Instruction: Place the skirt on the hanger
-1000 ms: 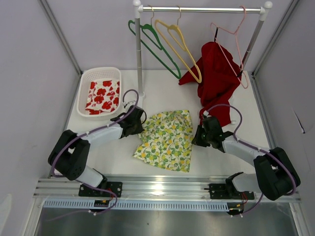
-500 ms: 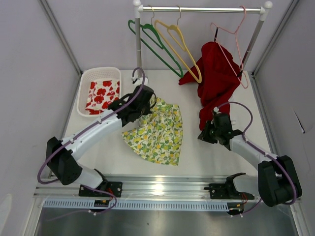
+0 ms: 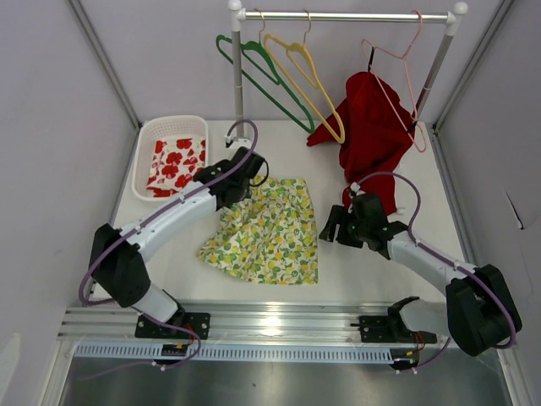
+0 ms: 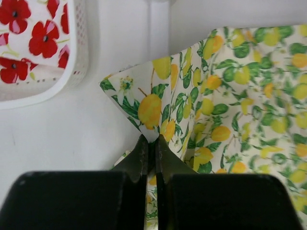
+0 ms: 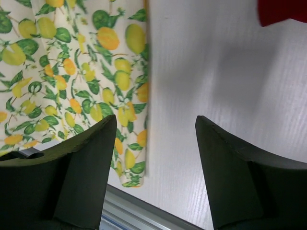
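The lemon-print skirt (image 3: 266, 233) lies spread on the white table. My left gripper (image 3: 239, 188) is shut on its far left corner; in the left wrist view the fingertips (image 4: 149, 141) pinch a fold of the skirt (image 4: 230, 96). My right gripper (image 3: 331, 224) stands open just right of the skirt's right edge, with nothing between its fingers. In the right wrist view that gripper (image 5: 156, 120) hangs over bare table beside the skirt's hem (image 5: 72, 72). A green hanger (image 3: 262, 72) and a yellow hanger (image 3: 308, 85) hang empty on the rail (image 3: 347, 16).
A pink hanger (image 3: 397, 76) on the rail carries a red garment (image 3: 372, 135) that hangs down behind my right gripper. A white basket (image 3: 169, 120) with red-flowered cloth sits at the far left, close to the rail's left post (image 3: 239, 93).
The left gripper has dragged the skirt back and to the left, still pinching its corner. The right gripper has opened wide and now sits beside the skirt's right edge.
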Controlling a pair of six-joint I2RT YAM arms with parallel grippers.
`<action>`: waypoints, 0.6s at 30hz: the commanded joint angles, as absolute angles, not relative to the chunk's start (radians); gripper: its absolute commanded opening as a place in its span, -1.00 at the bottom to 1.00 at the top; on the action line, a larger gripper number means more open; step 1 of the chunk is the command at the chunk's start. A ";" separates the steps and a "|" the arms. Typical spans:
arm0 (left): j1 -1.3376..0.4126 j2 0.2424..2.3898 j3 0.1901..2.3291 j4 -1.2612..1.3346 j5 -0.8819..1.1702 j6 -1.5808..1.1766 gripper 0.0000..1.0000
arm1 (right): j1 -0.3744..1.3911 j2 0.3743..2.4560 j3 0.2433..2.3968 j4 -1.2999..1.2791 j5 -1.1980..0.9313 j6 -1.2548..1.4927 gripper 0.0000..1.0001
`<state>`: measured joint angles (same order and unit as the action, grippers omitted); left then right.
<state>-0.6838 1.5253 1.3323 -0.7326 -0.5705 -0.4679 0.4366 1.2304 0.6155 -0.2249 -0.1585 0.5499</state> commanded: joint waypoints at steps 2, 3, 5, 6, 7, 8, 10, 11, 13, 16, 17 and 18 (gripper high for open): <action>-0.595 1.583 1.348 -0.663 -0.522 -0.402 -0.95 | 0.489 1.250 0.657 -0.215 -0.160 0.564 0.46; -0.591 1.629 1.374 -0.663 -0.517 -0.396 -0.91 | 0.511 1.262 0.655 -0.216 -0.153 0.569 0.45; -0.583 1.675 1.420 -0.684 -0.515 -0.387 -0.81 | 0.532 1.272 0.644 -0.213 -0.146 0.581 0.36; -0.581 1.704 1.431 -0.686 -0.514 -0.382 -0.81 | 0.554 1.276 0.641 -0.216 -0.131 0.586 0.33; -0.581 1.713 1.440 -0.677 -0.509 -0.377 -0.85 | 0.563 1.285 0.635 -0.218 -0.126 0.592 0.33; -0.583 1.720 1.443 -0.675 -0.499 -0.371 -0.92 | 0.572 1.290 0.632 -0.219 -0.124 0.594 0.33; -0.583 1.727 1.445 -0.672 -0.489 -0.368 -0.98 | 0.591 1.299 0.617 -0.218 -0.117 0.598 0.33; -0.583 1.726 1.442 -0.669 -0.486 -0.364 -1.00 | 0.594 1.299 0.609 -0.213 -0.120 0.598 0.33; -0.583 1.717 1.439 -0.667 -0.482 -0.361 -1.00 | 0.603 1.308 0.601 -0.206 -0.117 0.600 0.34; -0.583 1.703 1.413 -0.672 -0.465 -0.357 -1.00 | 0.600 1.316 0.609 -0.206 -0.101 0.594 0.22; -0.583 1.684 1.378 -0.667 -0.457 -0.367 -1.00 | 0.600 1.331 0.621 -0.204 -0.104 0.588 0.12; -0.581 1.669 1.359 -0.654 -0.434 -0.371 -1.00 | 0.601 1.344 0.630 -0.209 -0.107 0.584 -0.14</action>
<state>-0.5804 1.7378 1.3853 -0.6880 -0.4797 -0.3817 0.5983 1.3174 0.6064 -0.2230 -0.1276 0.5808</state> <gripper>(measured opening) 0.036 0.506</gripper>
